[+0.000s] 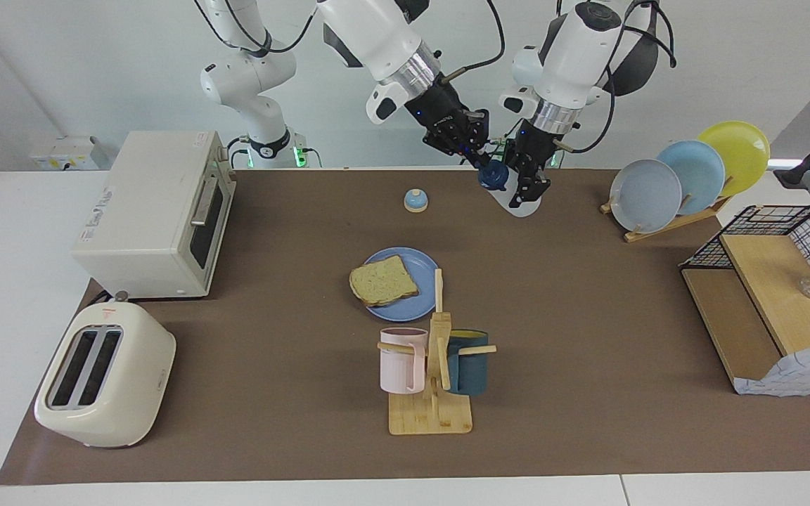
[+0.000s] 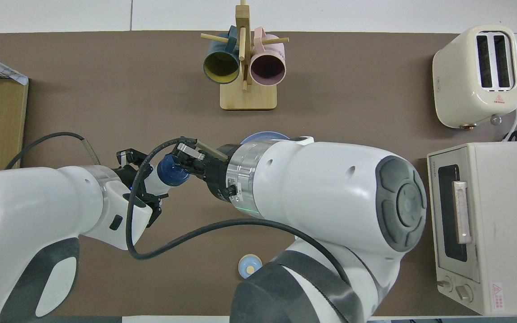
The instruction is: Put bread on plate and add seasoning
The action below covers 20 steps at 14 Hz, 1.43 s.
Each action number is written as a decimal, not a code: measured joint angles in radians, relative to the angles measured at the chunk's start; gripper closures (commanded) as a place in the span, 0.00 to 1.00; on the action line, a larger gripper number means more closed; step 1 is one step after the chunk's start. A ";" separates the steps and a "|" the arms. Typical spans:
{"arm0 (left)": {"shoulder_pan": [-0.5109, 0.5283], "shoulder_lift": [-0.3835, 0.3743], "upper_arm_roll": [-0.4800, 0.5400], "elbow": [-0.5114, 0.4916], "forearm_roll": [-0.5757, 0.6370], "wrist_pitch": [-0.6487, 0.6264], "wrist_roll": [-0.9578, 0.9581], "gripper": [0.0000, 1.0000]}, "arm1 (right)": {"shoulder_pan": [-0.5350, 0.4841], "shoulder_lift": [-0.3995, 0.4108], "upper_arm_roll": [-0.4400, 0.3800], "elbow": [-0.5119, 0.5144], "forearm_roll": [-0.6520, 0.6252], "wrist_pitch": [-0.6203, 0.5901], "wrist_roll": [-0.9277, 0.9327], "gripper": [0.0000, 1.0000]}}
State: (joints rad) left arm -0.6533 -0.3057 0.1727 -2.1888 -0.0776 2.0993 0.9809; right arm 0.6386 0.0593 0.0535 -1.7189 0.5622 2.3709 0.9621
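Brown matting is covering the counter, where the plate (image 1: 415,270) is carrying the bread (image 1: 383,280); the left pincer (image 1: 526,184) is clamping the seasoning (image 1: 510,191), cap pointing at the shut right pincer (image 1: 477,156), plate lying farther out

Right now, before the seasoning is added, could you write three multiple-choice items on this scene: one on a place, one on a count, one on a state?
1. The bread lies: A) in the toaster B) on the blue plate C) on the mug rack.
2. Plates standing in the dish rack: A) two B) three C) four.
3. The seasoning bottle is: A) upright on the table B) lying on the plate C) held tilted in the air by the left end effector.

B: the slice rests on the plate.
B: grey-blue, light blue and yellow plates.
C: it hangs clear of the table.
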 measured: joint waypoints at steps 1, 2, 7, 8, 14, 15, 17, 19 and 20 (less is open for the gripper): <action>0.004 0.001 0.000 0.000 0.001 0.001 0.000 1.00 | 0.000 -0.001 0.001 -0.013 0.021 0.033 0.000 1.00; 0.007 0.003 0.001 -0.001 0.003 0.000 0.000 1.00 | -0.001 -0.004 0.001 -0.023 0.037 0.058 0.000 1.00; 0.004 0.002 -0.015 -0.045 0.021 -0.029 0.017 1.00 | -0.018 -0.019 -0.011 -0.023 0.093 0.164 0.000 0.10; 0.004 0.002 -0.015 -0.047 0.025 -0.035 0.017 1.00 | -0.018 -0.020 -0.012 -0.023 0.093 0.175 0.000 0.00; 0.006 0.003 -0.010 -0.083 0.039 -0.048 0.019 1.00 | -0.058 -0.047 -0.026 -0.018 0.088 0.042 -0.035 0.00; 0.007 0.003 -0.010 -0.083 0.046 -0.048 0.019 1.00 | -0.088 -0.052 -0.028 -0.017 0.079 -0.033 -0.081 0.00; 0.008 0.003 -0.009 -0.081 0.072 -0.047 0.016 1.00 | -0.186 -0.066 -0.031 -0.015 -0.006 -0.232 -0.237 0.00; 0.007 0.003 -0.010 -0.077 0.095 -0.047 -0.008 1.00 | -0.296 -0.077 -0.037 -0.009 -0.191 -0.413 -0.454 0.00; 0.007 0.003 -0.013 -0.074 0.101 -0.047 -0.021 1.00 | -0.350 -0.081 -0.039 -0.004 -0.296 -0.486 -0.575 0.00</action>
State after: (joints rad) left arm -0.6463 -0.3029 0.1596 -2.2629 0.0233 2.0522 0.9600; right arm 0.2886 -0.0219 0.0142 -1.7227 0.2663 1.8848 0.3866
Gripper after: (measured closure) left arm 0.542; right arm 0.000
